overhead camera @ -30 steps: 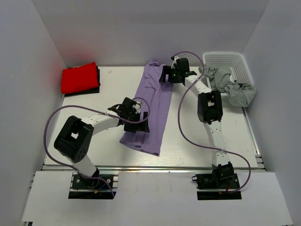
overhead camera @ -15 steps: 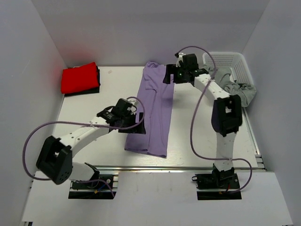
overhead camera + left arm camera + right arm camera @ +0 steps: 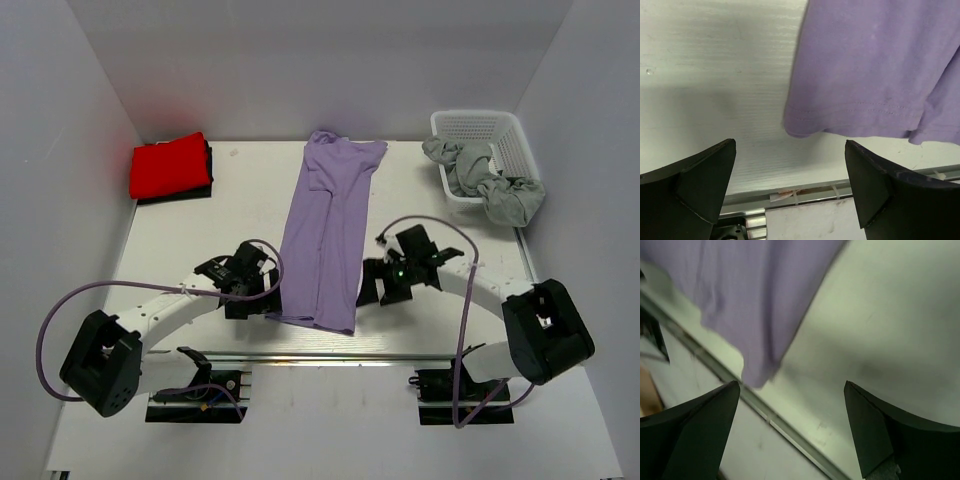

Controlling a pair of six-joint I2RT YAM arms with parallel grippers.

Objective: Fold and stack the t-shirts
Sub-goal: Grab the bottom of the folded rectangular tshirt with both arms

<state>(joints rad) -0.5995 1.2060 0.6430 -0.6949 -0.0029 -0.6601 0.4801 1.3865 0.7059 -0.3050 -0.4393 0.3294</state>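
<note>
Your lavender-purple soft cotton t-shirt [image 3: 330, 230] lies as a long strip on the white counter [image 3: 200, 230]. Left end effector [image 3: 790, 142] and right end effector [image 3: 792, 383] flank its near hem, each with fingers spread apart.

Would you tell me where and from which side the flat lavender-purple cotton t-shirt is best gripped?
The lavender-purple cotton t-shirt lies flat as a long narrow strip running away from the arms, so probably take the two corners of its near hem: the left gripper from the left, the right gripper from the right. Both are open beside those corners.
</note>
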